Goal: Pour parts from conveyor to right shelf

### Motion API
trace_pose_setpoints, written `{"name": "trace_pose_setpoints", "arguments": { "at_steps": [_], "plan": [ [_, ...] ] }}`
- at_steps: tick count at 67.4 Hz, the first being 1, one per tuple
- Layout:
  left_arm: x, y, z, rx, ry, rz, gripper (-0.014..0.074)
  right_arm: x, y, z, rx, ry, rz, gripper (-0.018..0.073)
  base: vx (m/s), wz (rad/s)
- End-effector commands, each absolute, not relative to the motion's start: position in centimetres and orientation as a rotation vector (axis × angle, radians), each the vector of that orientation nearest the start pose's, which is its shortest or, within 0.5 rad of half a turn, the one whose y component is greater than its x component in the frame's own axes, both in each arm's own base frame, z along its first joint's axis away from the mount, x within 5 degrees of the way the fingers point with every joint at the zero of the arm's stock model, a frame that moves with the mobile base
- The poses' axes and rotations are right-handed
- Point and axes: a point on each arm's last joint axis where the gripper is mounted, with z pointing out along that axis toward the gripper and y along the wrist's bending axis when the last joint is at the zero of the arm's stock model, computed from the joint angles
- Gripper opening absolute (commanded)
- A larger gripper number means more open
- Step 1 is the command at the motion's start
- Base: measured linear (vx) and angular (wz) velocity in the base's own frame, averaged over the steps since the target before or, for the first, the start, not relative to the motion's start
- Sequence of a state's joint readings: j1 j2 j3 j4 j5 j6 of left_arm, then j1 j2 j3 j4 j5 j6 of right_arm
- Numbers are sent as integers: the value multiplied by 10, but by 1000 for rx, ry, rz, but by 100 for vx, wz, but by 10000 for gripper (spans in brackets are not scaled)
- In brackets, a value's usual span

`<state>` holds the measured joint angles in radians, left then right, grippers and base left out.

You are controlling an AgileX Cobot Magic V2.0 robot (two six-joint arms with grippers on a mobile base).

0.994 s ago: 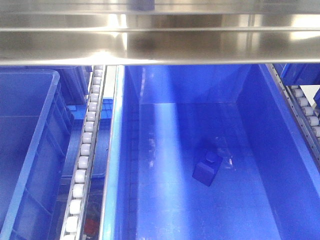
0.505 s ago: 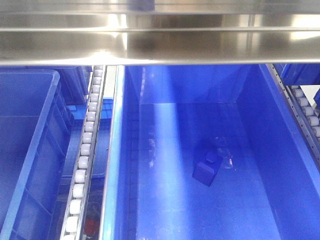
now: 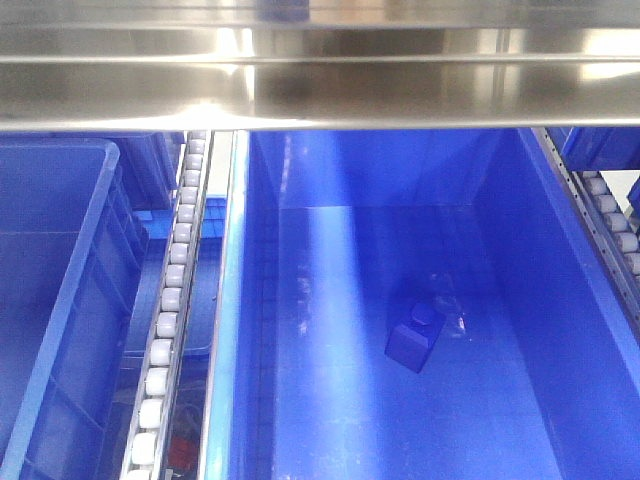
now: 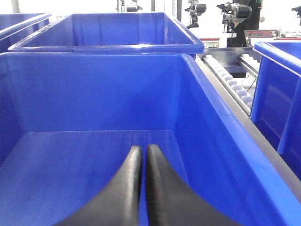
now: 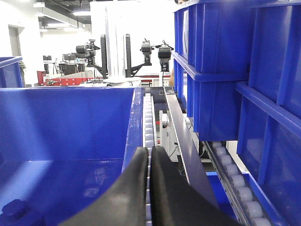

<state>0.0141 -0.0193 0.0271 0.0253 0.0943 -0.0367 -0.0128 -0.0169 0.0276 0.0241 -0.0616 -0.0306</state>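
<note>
Pressing its two black fingers together with nothing between them, the left gripper (image 4: pixel 141 155) hangs over the bare floor of a blue bin (image 4: pixel 211 141) in the left wrist view. The right gripper (image 5: pixel 149 157) is likewise closed and empty, poised above the near rim of a bin (image 5: pixel 134 122), with a track of white rollers (image 5: pixel 235 181) running just to its right under stacked blue bins (image 5: pixel 211 61).

In the front view, the part, a small blue brick (image 3: pixel 414 338) with one round stud, lies tipped on its side on the floor of the large middle bin (image 3: pixel 240 330) of the right shelf (image 3: pixel 320 90), right of centre and apart from every wall. Another bin (image 3: pixel 60 300) sits to the left, beyond a roller track (image 3: pixel 172 300). The conveyor is not in any view.

Judging from this, the pour looks done: the brick is in the shelf bin and neither gripper holds anything. The risk now lies in pulling back. Both grippers sit low near bin rims, so a careless lift or sideways swing could catch a wall and shove the bin along the rollers, or clip the steel rail overhead.

Against the frames from a second and half a second ago, nothing has shifted: the brick lies in the same spot and pose, and the bins and rollers are unchanged.
</note>
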Motion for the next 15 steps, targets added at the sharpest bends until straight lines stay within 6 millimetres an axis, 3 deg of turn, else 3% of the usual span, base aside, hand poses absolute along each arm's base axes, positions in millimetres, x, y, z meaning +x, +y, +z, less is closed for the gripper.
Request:
{"name": "trace_pose_setpoints", "arguments": {
  "at_steps": [1, 15],
  "plan": [
    [54, 1, 212, -28, 1482, -10, -6, 54, -1, 215, 5, 1357, -29, -9, 0, 0],
    [54, 1, 212, -28, 1482, -10, -6, 54, -1, 215, 5, 1357, -29, -9, 0, 0]
  ]
}}
